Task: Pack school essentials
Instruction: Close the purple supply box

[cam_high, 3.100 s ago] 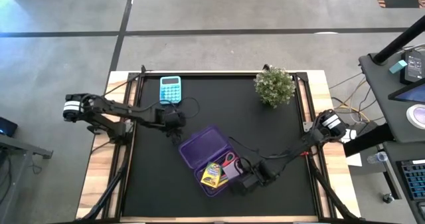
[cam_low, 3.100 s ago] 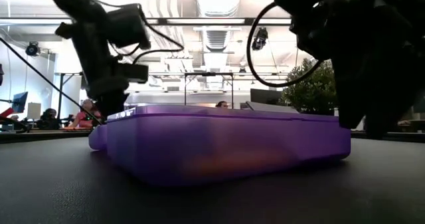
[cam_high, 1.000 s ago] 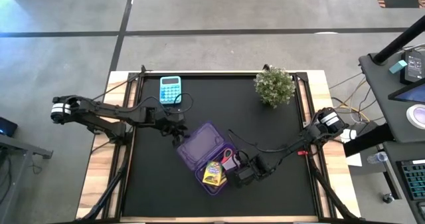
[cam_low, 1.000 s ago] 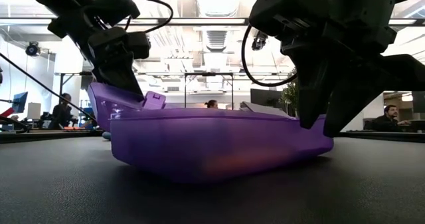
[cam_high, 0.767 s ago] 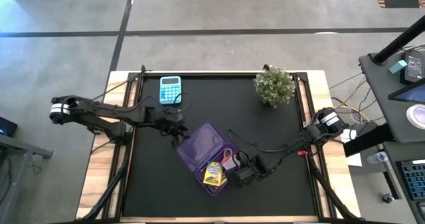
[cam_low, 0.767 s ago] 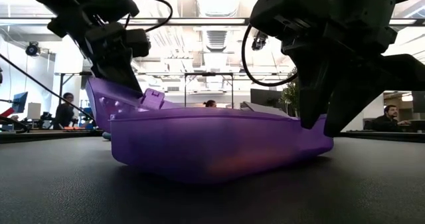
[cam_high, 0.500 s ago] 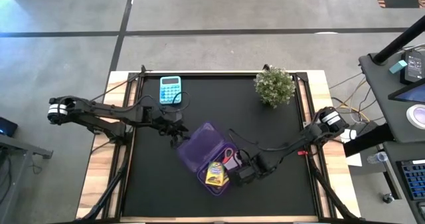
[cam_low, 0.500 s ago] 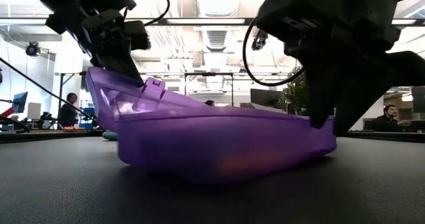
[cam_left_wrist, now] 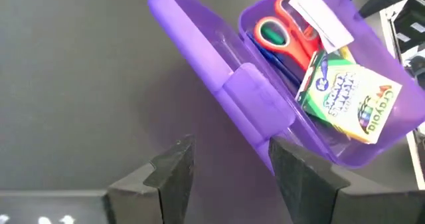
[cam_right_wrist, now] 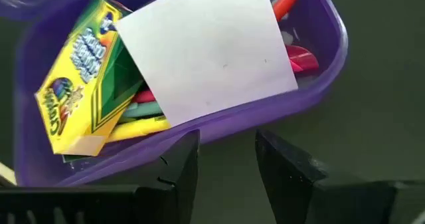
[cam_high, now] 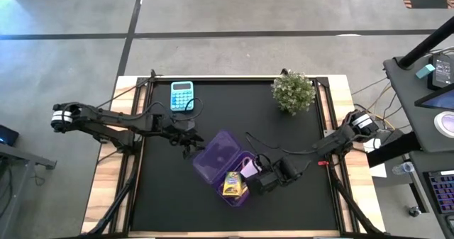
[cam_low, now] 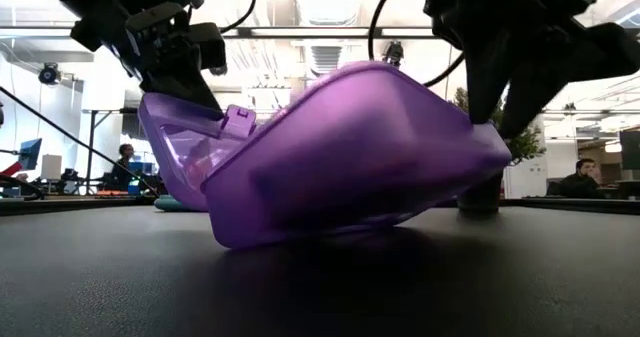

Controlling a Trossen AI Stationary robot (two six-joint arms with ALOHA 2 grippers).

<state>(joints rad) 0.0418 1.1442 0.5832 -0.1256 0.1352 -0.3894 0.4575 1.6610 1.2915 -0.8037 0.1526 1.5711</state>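
Observation:
The translucent purple case (cam_high: 221,162) lies open mid-table. Its tray holds the yellow crayon box (cam_right_wrist: 83,84), the red-handled scissors (cam_left_wrist: 292,34), a pale square note pad (cam_right_wrist: 206,54) and pens (cam_right_wrist: 143,111). Its lid (cam_left_wrist: 219,78) stands raised at the far-left side. My left gripper (cam_high: 186,140) is open behind the lid. My right gripper (cam_high: 261,181) is open at the tray's right end (cam_low: 470,152), which is tipped up off the table. My left gripper stands at the lid's outer side, coming low from the table's left. One fingertip (cam_left_wrist: 282,154) is at the lid's edge near the latch tab (cam_left_wrist: 259,111); whether it touches, I cannot tell. My right gripper has its open fingertips (cam_right_wrist: 275,151) against the tray's outer wall (cam_right_wrist: 265,111) at its right end, coming down from the right. That end is raised and the tray rests on its lower left part (cam_low: 250,237).
A teal calculator (cam_high: 181,95) lies at the far left and a small potted plant (cam_high: 293,91) stands at the far right. The near half of the black mat (cam_high: 177,210) is bare around the case. People sit in the room beyond the table.
My right gripper has gone up and a little toward the table's right edge, tipping the tray's right end up steeply; its left part stays on the table. The case has slid slightly right. The lid has stayed raised at my left gripper.

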